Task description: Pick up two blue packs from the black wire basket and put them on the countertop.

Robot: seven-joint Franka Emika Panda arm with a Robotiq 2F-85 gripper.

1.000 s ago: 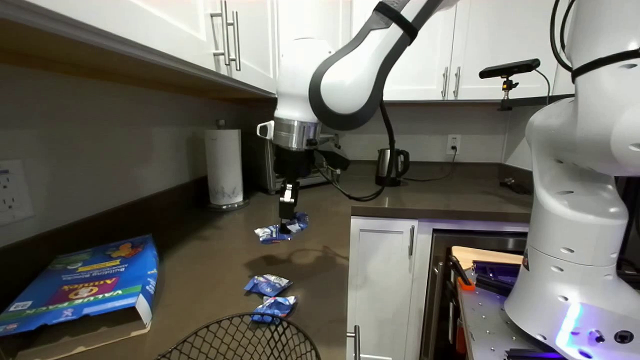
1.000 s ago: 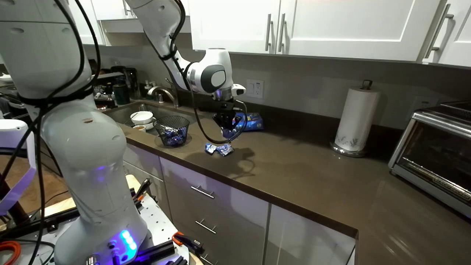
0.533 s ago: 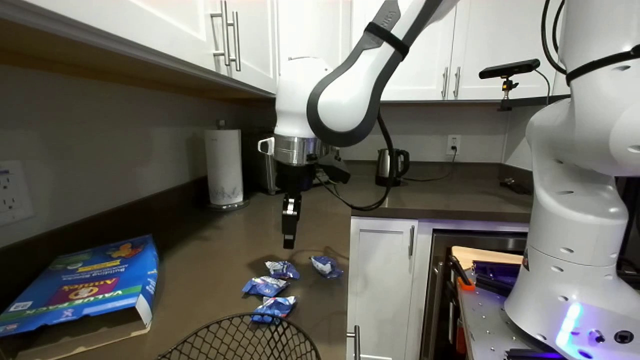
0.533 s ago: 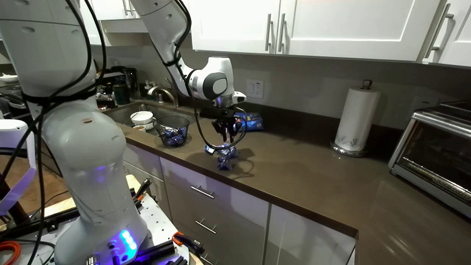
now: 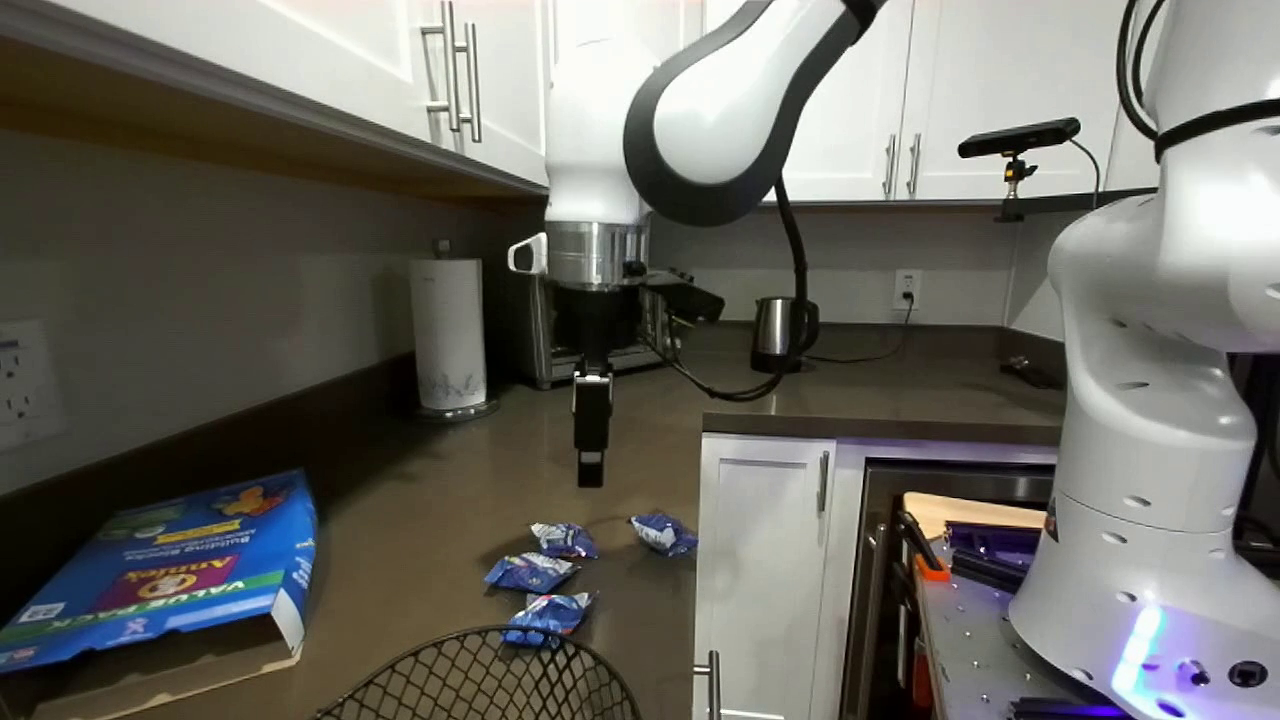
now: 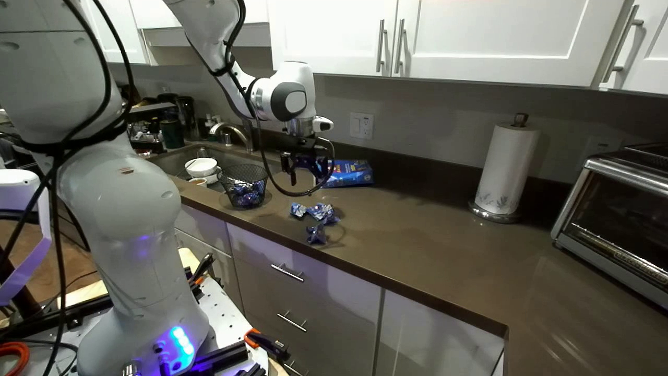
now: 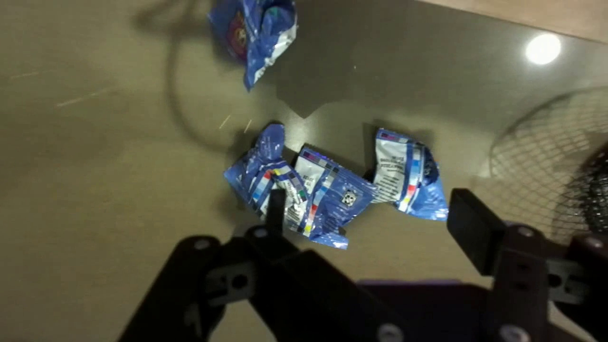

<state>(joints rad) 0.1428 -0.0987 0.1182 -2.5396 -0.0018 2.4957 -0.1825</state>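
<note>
Along the front edge of the countertop (image 6: pixel 417 235), toward the sink (image 6: pixel 229 155) end, four blue packs (image 5: pixel 532 572) lie loose, three bunched and one apart nearer the lip; what look like more sit in the black wire basket (image 6: pixel 228 184) on the sink side. Gripper (image 7: pixel 373 221) hangs above, jaws spread, nothing held, so I'd call placing done, four down against two asked. Next should be a clean retreat up, not brushing the pack near the lip.

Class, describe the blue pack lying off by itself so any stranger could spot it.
On the dark countertop, in an exterior view, find the black wire basket. To its right, three blue packs lie clustered. The wanted pack lies apart, nearest the countertop's front edge.
</note>
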